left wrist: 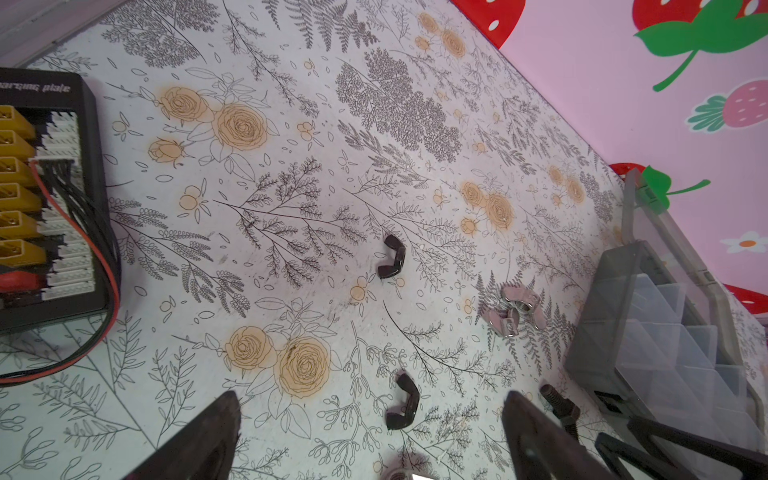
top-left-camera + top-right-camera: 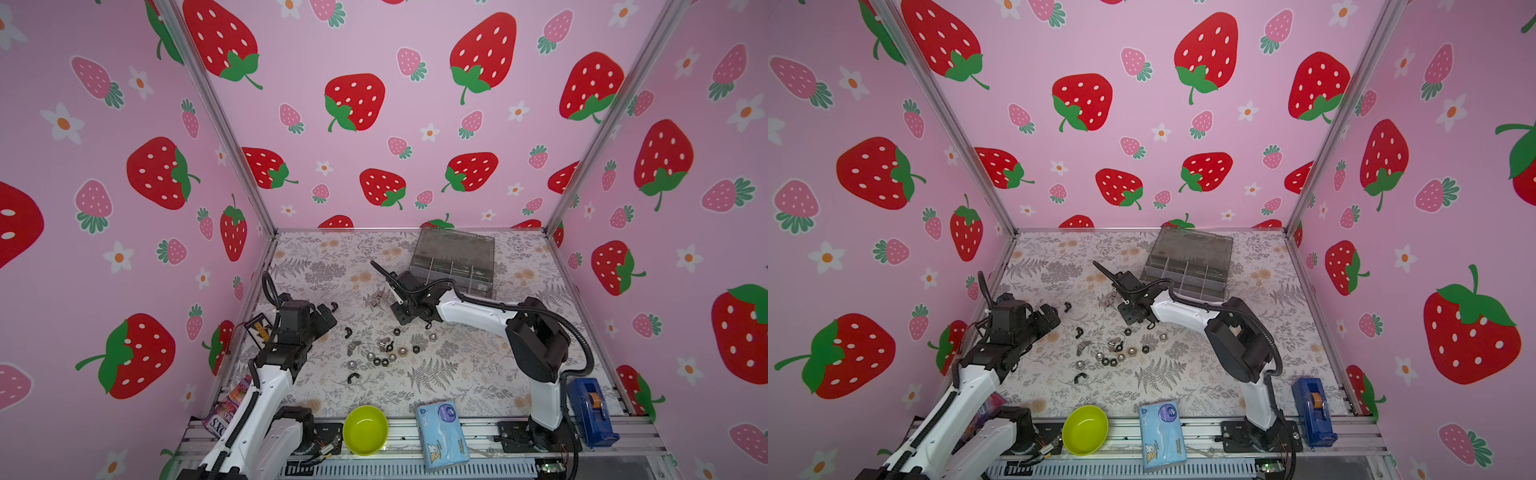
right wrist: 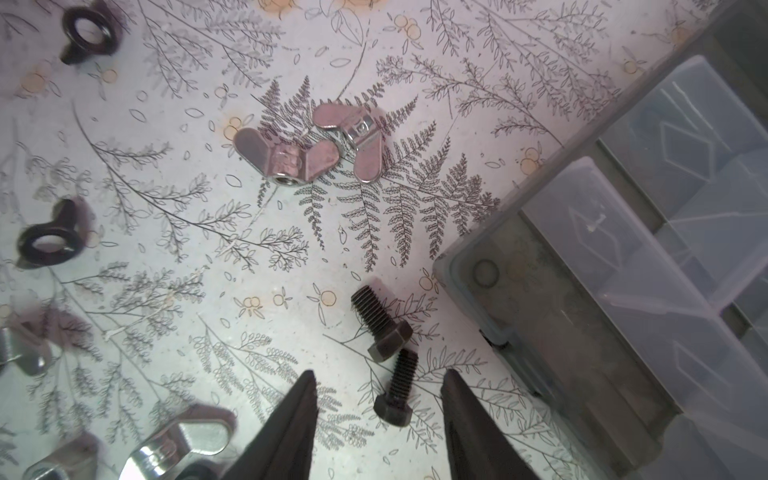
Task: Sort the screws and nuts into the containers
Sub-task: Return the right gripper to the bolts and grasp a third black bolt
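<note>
**Operator:** Two claws. What is each doing?

**Describer:** Your left gripper (image 1: 372, 409) hangs wide open and empty at nine o'clock on the table (image 2: 478, 374), above a black wing nut (image 1: 401, 401). Your right gripper (image 3: 380, 374) is nearer the work. Its jaws are parted, gripping nothing, and straddle a black screw (image 3: 395, 390) lying lengthwise along the fingers.

**Operator:** Room to move?

**Describer:** The organizer box (image 2: 457, 249) crowds its two o'clock, and a second screw (image 3: 380, 324) lies just ahead.
</note>
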You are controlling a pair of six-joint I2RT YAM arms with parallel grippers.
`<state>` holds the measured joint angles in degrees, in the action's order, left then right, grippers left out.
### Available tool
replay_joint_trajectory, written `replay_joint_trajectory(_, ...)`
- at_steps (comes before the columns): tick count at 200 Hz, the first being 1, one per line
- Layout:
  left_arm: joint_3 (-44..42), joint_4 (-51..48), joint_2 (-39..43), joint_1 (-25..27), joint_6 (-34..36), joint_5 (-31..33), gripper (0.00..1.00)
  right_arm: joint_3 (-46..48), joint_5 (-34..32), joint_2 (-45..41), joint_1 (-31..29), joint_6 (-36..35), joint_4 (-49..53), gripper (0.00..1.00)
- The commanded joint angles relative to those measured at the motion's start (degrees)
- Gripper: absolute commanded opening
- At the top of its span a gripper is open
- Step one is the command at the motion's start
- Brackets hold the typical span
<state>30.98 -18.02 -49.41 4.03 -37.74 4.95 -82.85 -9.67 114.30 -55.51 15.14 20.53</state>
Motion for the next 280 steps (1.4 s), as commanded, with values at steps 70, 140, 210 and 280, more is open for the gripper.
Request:
replay_joint_trajectory(70,2.2,-2.3,-0.1,0.1,0.1,2.7,0.99,-4.7,-1.5,7.1,-0.3,-3.1,3.7,0.54)
replay_joint_trajectory(140,2.4,-2.2,-0.4,0.1,0.0,2.4,0.99,-7.1,-1.4,10.5,-0.2,-4.1,4.1,0.52)
replay_joint_trajectory(210,2.1,-2.1,-0.2,0.1,-0.3,2.3,0.99,-6.0,3.5,10.7,-0.1,-2.9,4.1,0.41)
replay_joint_trajectory(280,2.2,-2.0,-0.2,0.1,-0.5,2.5,0.99,-3.6,5.3,9.8,-0.2,-1.2,4.2,0.29)
